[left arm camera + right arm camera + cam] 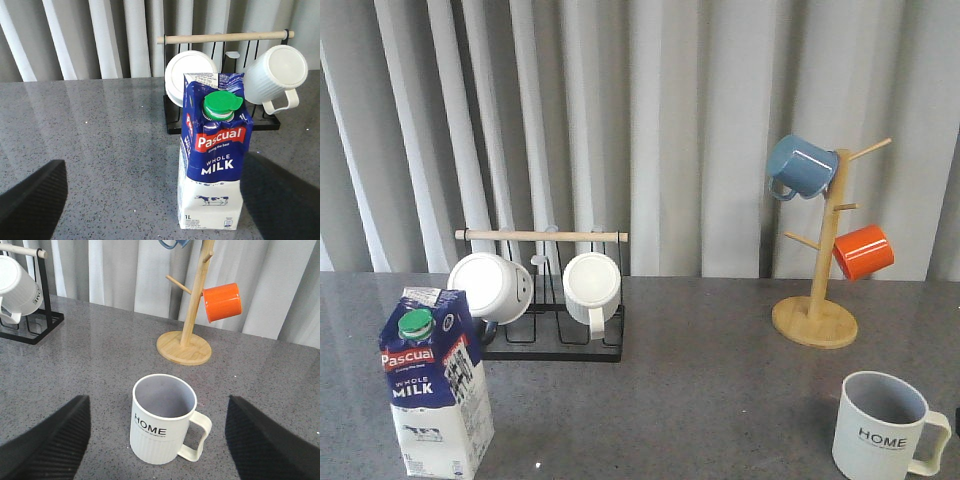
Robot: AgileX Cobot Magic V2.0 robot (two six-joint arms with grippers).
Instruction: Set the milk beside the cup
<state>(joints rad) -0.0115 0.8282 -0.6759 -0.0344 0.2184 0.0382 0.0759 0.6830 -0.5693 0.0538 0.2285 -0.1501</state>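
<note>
Nothing of the task looks done yet. The milk [435, 388] stands upright at the near left of the worktop [700, 380], well apart from the cup [885, 425] at the near right. The left gripper [150, 200] has its fingers spread wide on either side of the carton, not touching it; the right gripper [157, 440] is likewise spread, empty, about the cup. Grasping, carrying and setting down remain. The carton reads "Pascual", "WHOLE MILK" and "1L"; the cup reads "HOME".

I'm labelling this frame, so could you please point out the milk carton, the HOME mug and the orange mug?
Milk carton [432, 390], front view, on its blue front panel.
HOME mug [880, 435], front view, on its lettered side.
Orange mug [863, 251], front view, on its outer wall.
</note>
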